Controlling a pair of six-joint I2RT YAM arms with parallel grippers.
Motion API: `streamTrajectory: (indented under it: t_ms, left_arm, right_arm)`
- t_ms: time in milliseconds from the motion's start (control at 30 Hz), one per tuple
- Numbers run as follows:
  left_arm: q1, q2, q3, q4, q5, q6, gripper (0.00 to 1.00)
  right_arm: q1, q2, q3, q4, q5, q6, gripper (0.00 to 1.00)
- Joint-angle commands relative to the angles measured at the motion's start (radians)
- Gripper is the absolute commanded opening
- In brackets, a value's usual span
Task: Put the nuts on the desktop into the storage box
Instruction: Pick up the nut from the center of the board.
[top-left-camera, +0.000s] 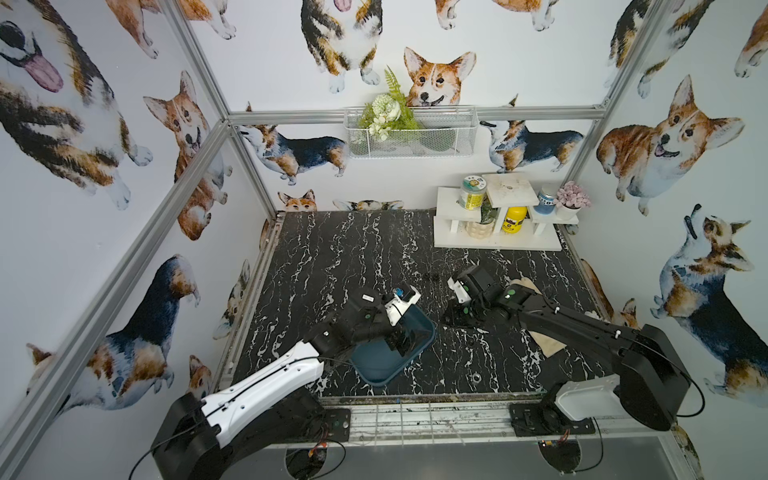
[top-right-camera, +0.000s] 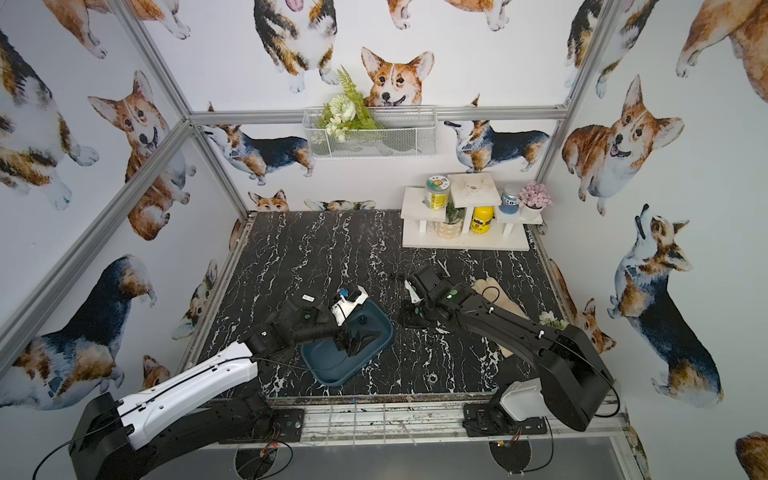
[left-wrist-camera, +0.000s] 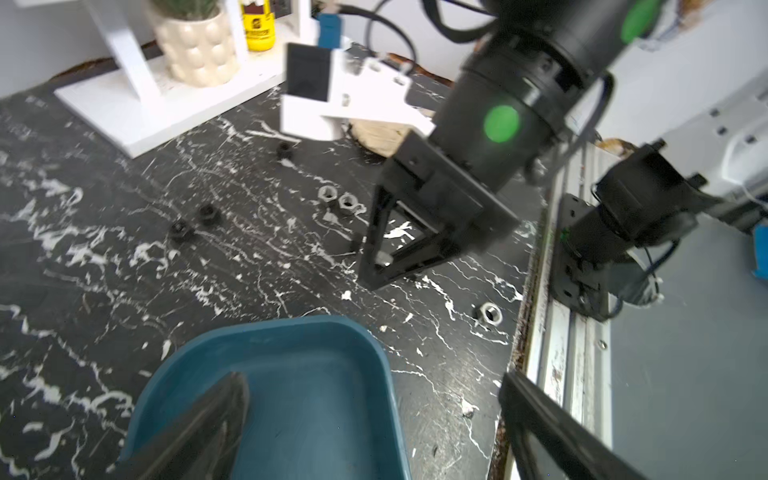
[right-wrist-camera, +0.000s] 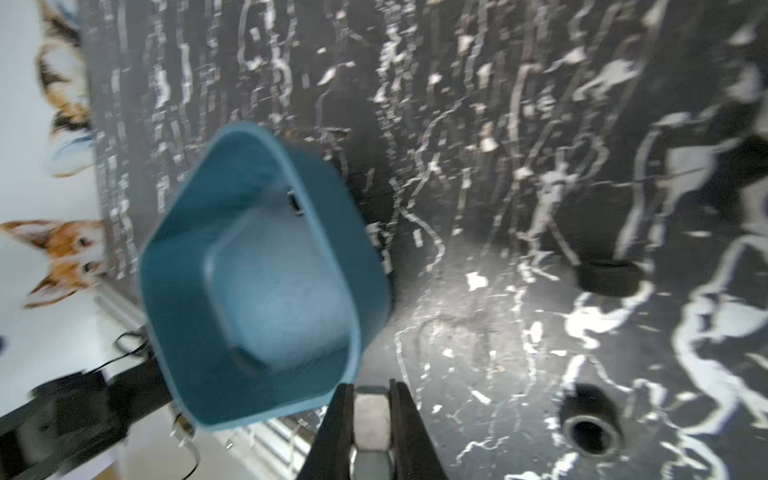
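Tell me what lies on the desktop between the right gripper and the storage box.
Nothing: the left wrist view shows only bare desktop between the right gripper, shut on a silver nut, and the storage box.

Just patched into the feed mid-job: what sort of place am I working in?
Most likely a staged robot test booth rather than a real workshop: an aluminium frame holds corgi-print walls, both arms are bolted at the edge of a marble-look desktop, and a white stepped shelf holds decor.
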Motion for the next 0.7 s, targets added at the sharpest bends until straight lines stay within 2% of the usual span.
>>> streamTrajectory:
  t_ms: [0,167,333,467,667]
  left_arm:
    - [-0.003,-0.01,0.013,-0.034,0.03,0.149,1.0]
    - [-0.009,-0.02,0.009,-0.03,0.048,0.191,1.0]
    - [-0.012,-0.017,0.002,-0.011,-0.008,0.18,0.96]
    - [-0.012,0.001,0.005,-0.02,-0.011,0.176,0.85]
    - [-0.013,0.046,0.044,-0.058,-0.019,0.165,0.6]
  right_arm:
    - [0.001,-0.024,0.005,0.123,-0.263,0.028,0.17]
    - [0.002,-0.045,-0.035,0.298,-0.417,0.109,0.17]
    - [0.028,-0.03,-0.051,0.374,-0.458,0.138,0.17]
    - [0.052,-0.012,-0.056,0.435,-0.48,0.162,0.17]
    - [0.06,0.007,-0.05,0.449,-0.482,0.165,0.17]
